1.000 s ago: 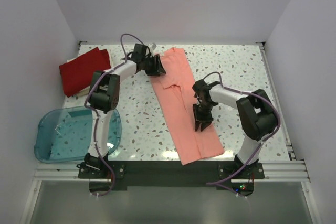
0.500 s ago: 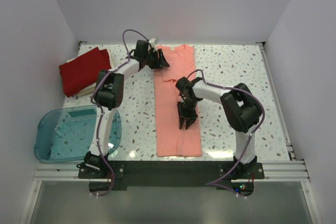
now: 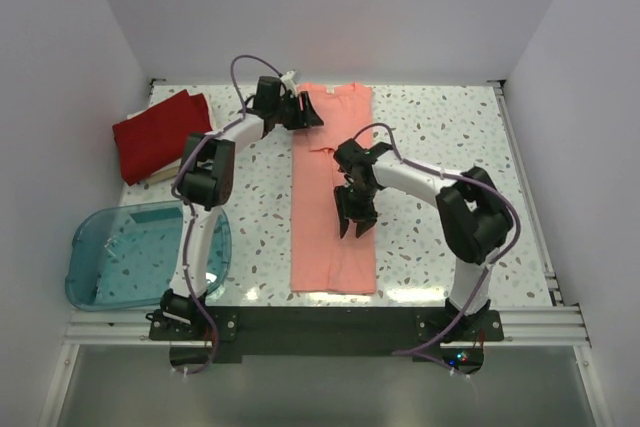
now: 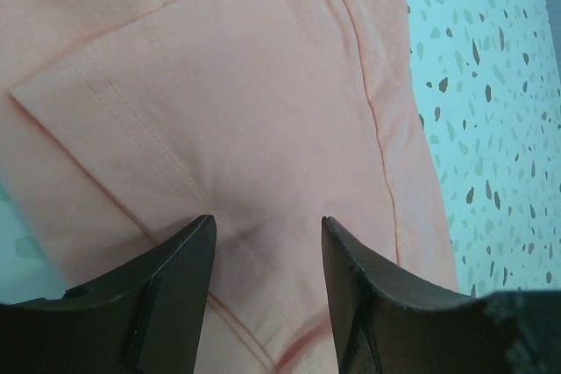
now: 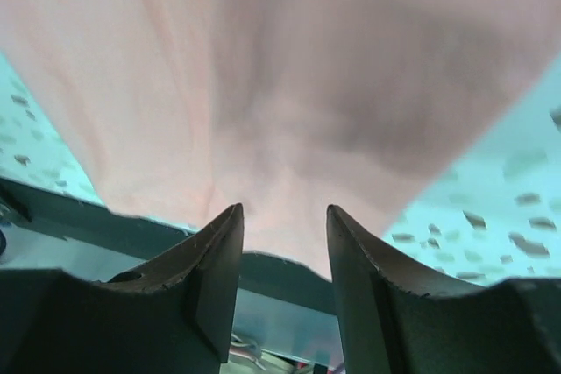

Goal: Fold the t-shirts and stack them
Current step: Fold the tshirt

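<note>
Two pairs of jaws, both spread and pinching nothing: our left jaws sit over the far, sleeve end of the salmon-pink t-shirt, our right jaws over its middle. It lies as a long narrow strip down the table. We judge the lengthwise folds done. Next comes gripping one end, folding crosswise, then stacking on the deep red t-shirt.
</note>
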You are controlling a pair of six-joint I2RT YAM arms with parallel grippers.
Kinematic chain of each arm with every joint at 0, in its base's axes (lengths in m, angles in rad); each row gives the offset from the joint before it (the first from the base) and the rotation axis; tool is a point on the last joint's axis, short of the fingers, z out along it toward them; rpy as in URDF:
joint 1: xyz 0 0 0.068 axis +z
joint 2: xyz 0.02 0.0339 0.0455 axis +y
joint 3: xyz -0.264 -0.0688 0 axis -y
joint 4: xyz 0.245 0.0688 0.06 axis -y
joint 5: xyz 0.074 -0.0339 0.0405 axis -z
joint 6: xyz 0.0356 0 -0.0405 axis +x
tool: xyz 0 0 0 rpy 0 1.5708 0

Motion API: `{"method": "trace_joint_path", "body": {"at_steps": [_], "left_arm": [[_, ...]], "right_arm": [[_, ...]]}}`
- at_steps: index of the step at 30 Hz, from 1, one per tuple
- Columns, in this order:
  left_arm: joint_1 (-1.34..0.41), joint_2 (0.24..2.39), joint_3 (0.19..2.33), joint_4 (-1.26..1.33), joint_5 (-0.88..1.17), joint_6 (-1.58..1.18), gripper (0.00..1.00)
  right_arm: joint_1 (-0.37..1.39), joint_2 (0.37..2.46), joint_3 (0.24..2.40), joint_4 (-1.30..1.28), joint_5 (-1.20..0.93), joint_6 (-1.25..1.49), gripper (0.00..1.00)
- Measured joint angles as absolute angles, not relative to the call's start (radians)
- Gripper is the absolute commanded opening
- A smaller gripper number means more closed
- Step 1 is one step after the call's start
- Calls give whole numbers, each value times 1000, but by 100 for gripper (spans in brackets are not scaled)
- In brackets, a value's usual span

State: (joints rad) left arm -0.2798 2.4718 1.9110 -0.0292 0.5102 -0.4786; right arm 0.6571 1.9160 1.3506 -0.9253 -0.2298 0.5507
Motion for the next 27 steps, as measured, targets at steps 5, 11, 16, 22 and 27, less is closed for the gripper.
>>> {"method": "trace_joint_path", "body": {"at_steps": [5,11,16,22,27], "left_arm": [[-283,2347,1807,-18,513,-478,59],[-301,2020,1566,-40,471,-440,59],[-351,1698,1233,-111,406,-397,59],[-434,1468,918,-313,360,-386,59],[-497,1289,748,-488,344,-421,60]], "right_arm": [[656,1713,1221,-966,-217,538,48],[686,1651,1071,-981,-223,534,48],[749,1651,1016,-977,-228,535,48],[797,1651,977,-957,-228,540,47],[805,1653,936,-937,-236,542,43]]}}
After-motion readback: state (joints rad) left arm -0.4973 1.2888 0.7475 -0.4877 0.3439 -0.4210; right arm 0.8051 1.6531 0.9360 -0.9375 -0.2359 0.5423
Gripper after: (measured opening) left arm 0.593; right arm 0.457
